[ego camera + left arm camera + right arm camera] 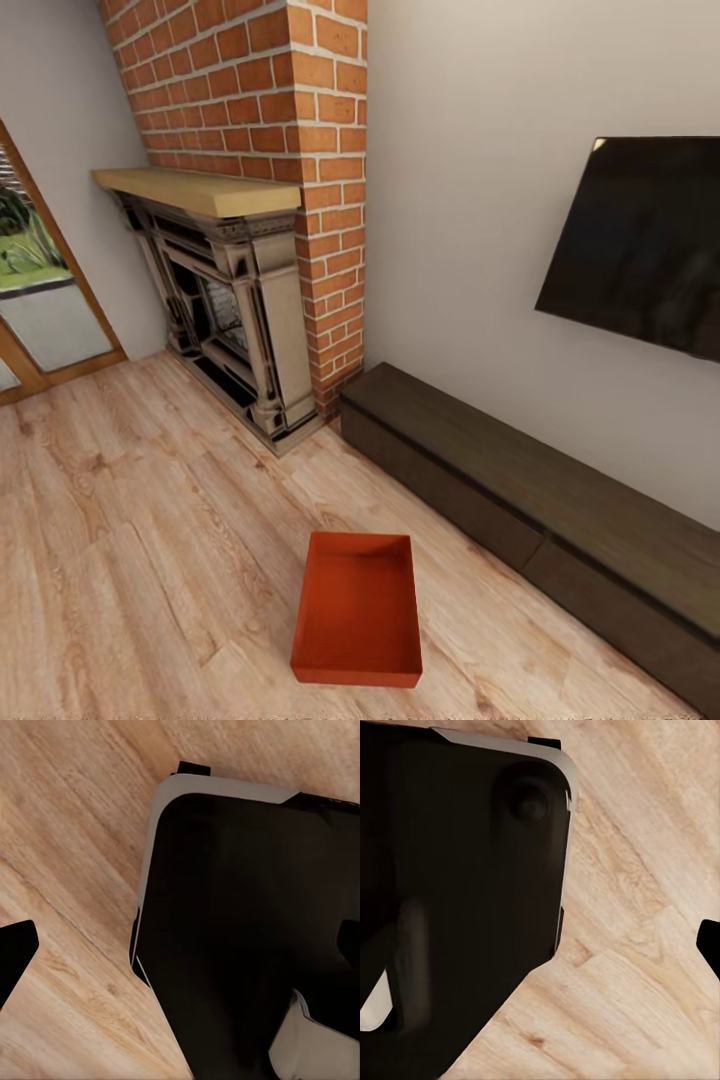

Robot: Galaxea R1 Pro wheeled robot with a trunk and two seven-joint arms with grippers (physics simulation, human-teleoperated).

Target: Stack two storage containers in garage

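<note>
container (357, 610): open-top, thin rigid walls, likely light; sits on wood floor (120, 560)
grab: long side walls
grippers: jaw opening can't tell

No text, label, brand, number or sign can be read on anything in these views.

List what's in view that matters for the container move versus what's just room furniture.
Job:
- storage container, orange-red, open-topped, sitting on the wood plank floor in front of the bench

Not the job:
- brick chimney
- fireplace
- wall-mounted TV
- long dark bench
- glass door
</note>
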